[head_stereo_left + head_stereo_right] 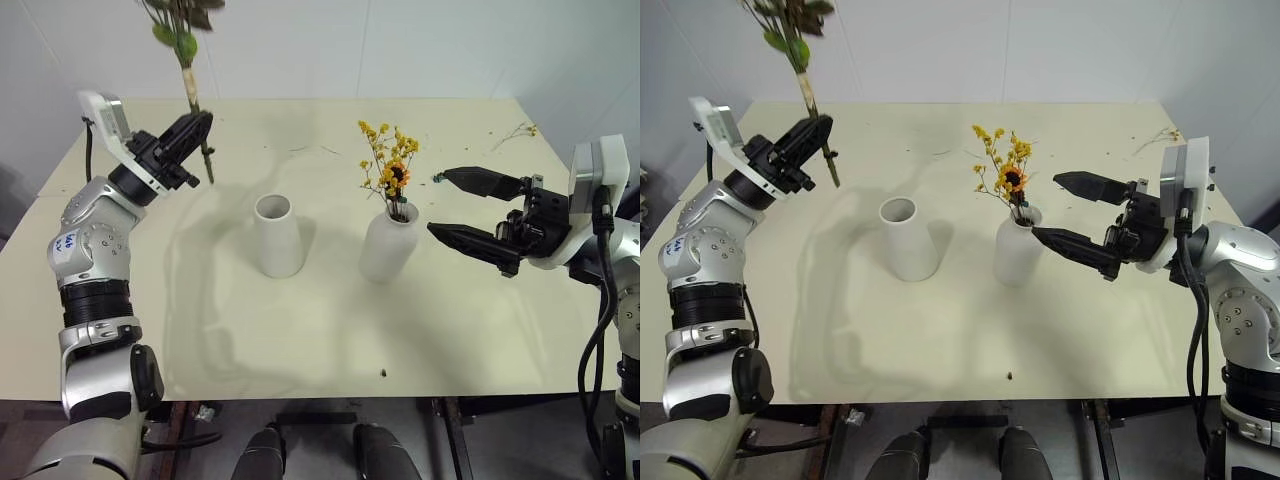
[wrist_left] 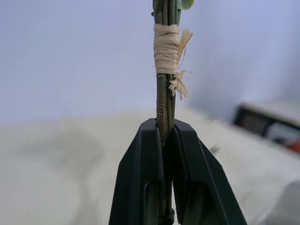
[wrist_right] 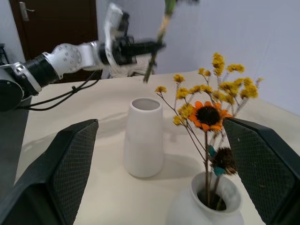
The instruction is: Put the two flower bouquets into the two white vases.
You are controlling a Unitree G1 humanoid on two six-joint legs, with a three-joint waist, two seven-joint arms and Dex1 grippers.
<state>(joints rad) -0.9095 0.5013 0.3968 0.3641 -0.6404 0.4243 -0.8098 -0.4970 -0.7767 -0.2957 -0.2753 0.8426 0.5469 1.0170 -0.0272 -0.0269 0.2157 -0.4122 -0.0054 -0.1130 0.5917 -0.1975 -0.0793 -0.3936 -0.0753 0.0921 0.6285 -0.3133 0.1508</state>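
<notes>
My left gripper (image 1: pixel 196 128) is shut on the green stems of the bigger bouquet (image 1: pixel 185 50), held upright in the air over the table's back left. A pale raffia binding (image 2: pixel 167 49) wraps the stems just above the fingers, and the blooms run out of the top of the picture. The wide-mouthed white vase (image 1: pixel 278 238) stands empty mid-table. To its right, the narrow-necked white vase (image 1: pixel 388 246) holds the yellow bouquet (image 1: pixel 390 160). My right gripper (image 1: pixel 440 202) is open, level with that vase and just to its right, touching nothing.
The cream table (image 1: pixel 300 340) carries loose twigs (image 1: pixel 518 130) at its back right corner and a small dark scrap (image 1: pixel 383 373) near the front edge. A white wall runs behind the table.
</notes>
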